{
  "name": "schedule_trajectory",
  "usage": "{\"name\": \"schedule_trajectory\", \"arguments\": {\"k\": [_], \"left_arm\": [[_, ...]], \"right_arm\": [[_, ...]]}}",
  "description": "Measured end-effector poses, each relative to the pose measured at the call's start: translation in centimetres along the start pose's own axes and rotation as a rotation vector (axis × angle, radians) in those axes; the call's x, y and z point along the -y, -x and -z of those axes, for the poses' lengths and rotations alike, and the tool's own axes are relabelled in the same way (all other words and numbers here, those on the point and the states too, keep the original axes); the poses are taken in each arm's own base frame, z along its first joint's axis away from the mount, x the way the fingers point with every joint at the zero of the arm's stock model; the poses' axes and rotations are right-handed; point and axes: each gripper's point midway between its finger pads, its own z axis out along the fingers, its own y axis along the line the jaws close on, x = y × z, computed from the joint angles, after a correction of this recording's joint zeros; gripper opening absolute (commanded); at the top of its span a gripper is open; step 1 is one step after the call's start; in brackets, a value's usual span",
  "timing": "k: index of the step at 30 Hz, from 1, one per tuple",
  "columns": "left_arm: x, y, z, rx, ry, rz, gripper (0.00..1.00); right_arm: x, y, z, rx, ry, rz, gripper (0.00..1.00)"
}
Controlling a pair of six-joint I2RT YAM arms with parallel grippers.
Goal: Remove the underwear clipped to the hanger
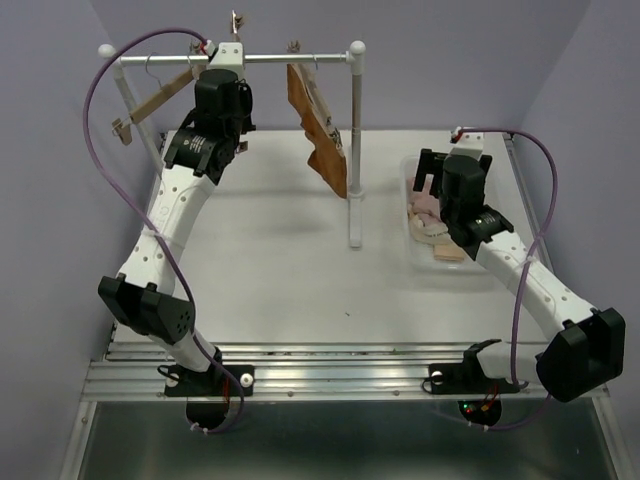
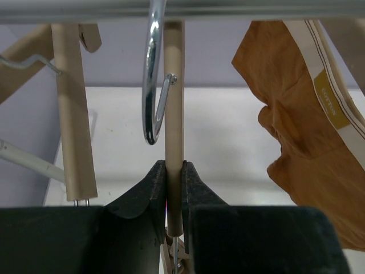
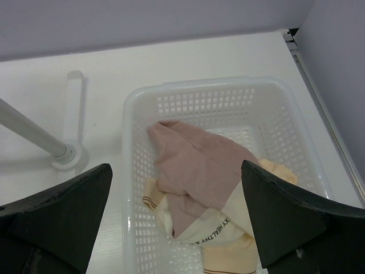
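- On the cream brief's [image 3: 228, 258] waistband I read "HEALTHY"; the rest of the line is folded under.
- The rust brown brief [image 2: 308, 142] has a cream striped waistband with a mustard tab [image 2: 331, 105]; its lettering is too small for me to read for sure.
- The dusty pink brief [image 3: 197, 171] lies crumpled in the white basket [image 3: 228, 91] on top of the cream one.
- The brown brief hangs limp from the rail [image 1: 290, 58], well left of the basket and above the desk [image 1: 270, 260].
- My right pincer [image 3: 175, 165] is released, with the jaws spread wide over the basket.
- My left pincer [image 2: 174, 171], farther left of the basket, is clenched on a wooden hanger bar [image 2: 174, 114].
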Motion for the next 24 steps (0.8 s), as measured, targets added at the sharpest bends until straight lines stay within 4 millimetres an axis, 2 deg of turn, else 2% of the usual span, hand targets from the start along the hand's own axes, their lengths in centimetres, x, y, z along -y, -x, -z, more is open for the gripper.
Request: {"name": "schedule_trajectory", "arguments": {"k": [3, 10, 21, 24], "left_arm": [[0.0, 1.0, -1.3, 0.007, 0.007, -0.022, 0.00], [-0.5, 1.0, -3.5, -0.018, 0.014, -0.055, 0.00], [-2.9, -0.6, -6.1, -0.067, 0.044, -0.046, 0.00], [-3.3, -0.4, -6.4, -0.058, 0.049, -0.036, 0.00]], "right_arm": [[0.1, 0.1, 0.1, 0.004, 0.000, -0.002, 1.00], [0.1, 0.0, 0.1, 0.001, -0.001, 0.000, 1.00], [0.1, 0.0, 0.1, 0.000, -0.001, 0.000, 1.00], [0.1, -0.1, 0.1, -0.001, -0.001, 0.001, 1.00]]}}
